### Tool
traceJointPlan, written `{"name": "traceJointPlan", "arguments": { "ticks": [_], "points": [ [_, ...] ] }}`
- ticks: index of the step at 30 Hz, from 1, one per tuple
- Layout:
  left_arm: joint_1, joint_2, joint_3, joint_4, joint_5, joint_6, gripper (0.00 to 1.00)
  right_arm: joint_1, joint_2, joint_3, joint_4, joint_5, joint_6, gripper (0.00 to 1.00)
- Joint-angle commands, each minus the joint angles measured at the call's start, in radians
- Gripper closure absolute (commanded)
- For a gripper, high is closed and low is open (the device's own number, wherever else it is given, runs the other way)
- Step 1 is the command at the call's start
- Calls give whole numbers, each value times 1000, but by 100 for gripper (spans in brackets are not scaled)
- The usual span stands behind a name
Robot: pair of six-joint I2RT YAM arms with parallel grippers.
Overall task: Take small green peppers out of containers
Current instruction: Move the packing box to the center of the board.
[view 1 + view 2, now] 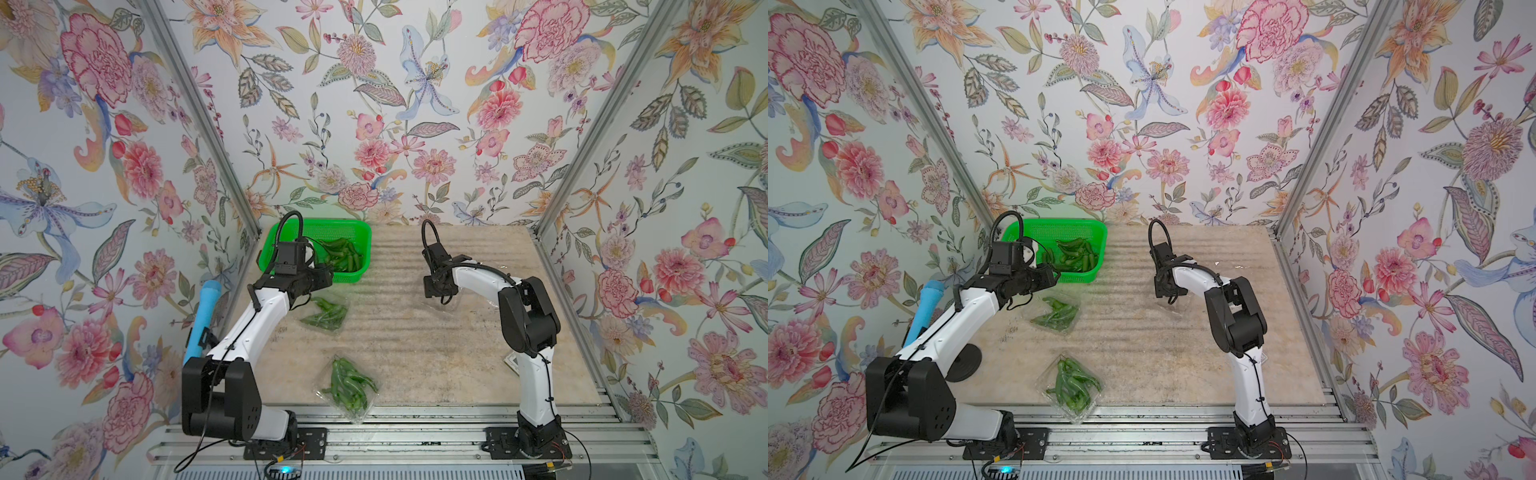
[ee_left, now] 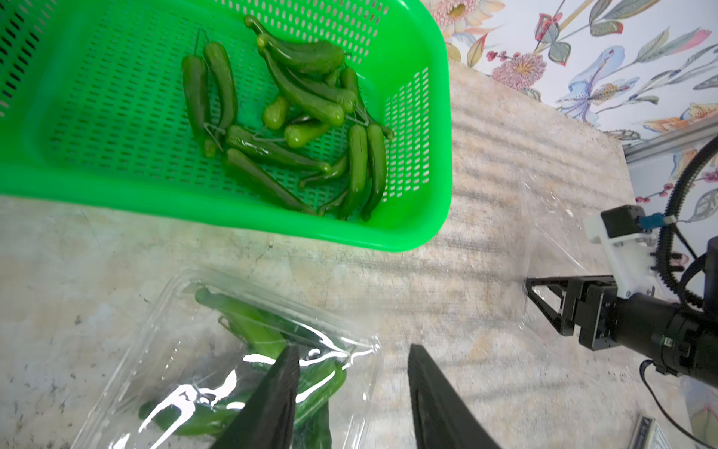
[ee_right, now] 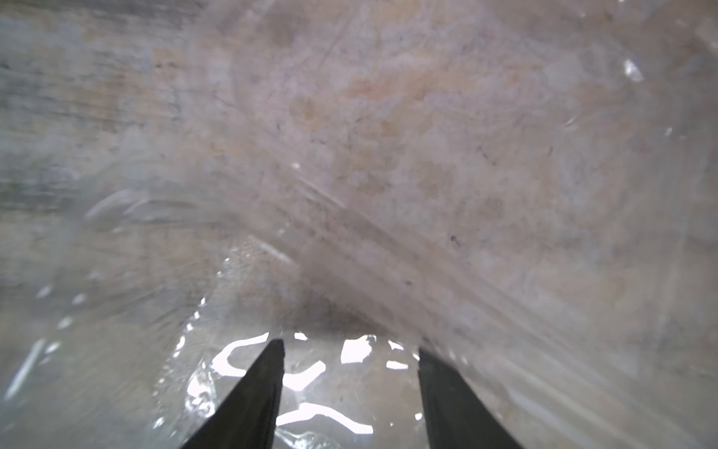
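Small green peppers [image 1: 343, 255] are lying loose in the green perforated basket [image 1: 332, 228] at the back left of the table [image 1: 415, 353].

Left side: left arm [image 1: 249, 328] is rising from its front-left base. Its forearm is sloping toward the basket, and the wrist is bending right and pointing down. The left gripper [image 2: 353, 347] is hanging with jaws apart, gripping nothing. One finger [image 2: 277, 392] is overlapping the lid of the middle pack [image 1: 328, 313], a clear clamshell. The other finger is over bare table just beside the pack's edge. That pack is sitting just in front of the basket, with more peppers showing through the plastic.

Another clear clamshell full of peppers, the front pack [image 1: 347, 384], is lying at the front table edge. It is sitting between the two arm bases, closer to the left one and well apart from both grippers.

Right side: right arm [image 1: 538, 386] is standing up from its front-right base with the elbow high. The forearm is reaching left toward table centre, and the wrist is dropping down. The right gripper [image 3: 349, 347] is sitting with jaws spread over an empty clamshell [image 2: 551, 233], with plastic glints showing between the tips. It is clamping nothing. Can't tell whether the tips are touching the plastic.
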Motion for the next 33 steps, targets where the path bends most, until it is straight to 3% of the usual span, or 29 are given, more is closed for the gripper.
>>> {"name": "traceJointPlan", "arguments": {
  "ticks": [1,5,8,13,17,23,33],
  "points": [
    [-5,-58,-53,-65,45,30,51,54,-148,-33,103,-99,-49,38],
    [-4,-138,-112,-90,55,36,49,82,-223,-52,158,-192,-2,37],
    [-1,-190,-173,-91,86,18,49,90,-258,-93,203,-344,74,37],
    [-4,-290,-245,-165,99,45,48,162,-360,-278,325,-459,249,38],
    [-4,-366,-316,-205,165,80,46,257,-490,-481,454,-432,387,35],
    [-35,-438,-377,-207,213,63,45,385,-612,-655,527,-347,520,32],
    [-64,-553,-495,-182,105,-86,43,506,-688,-815,604,-275,634,30]
  ]
}}
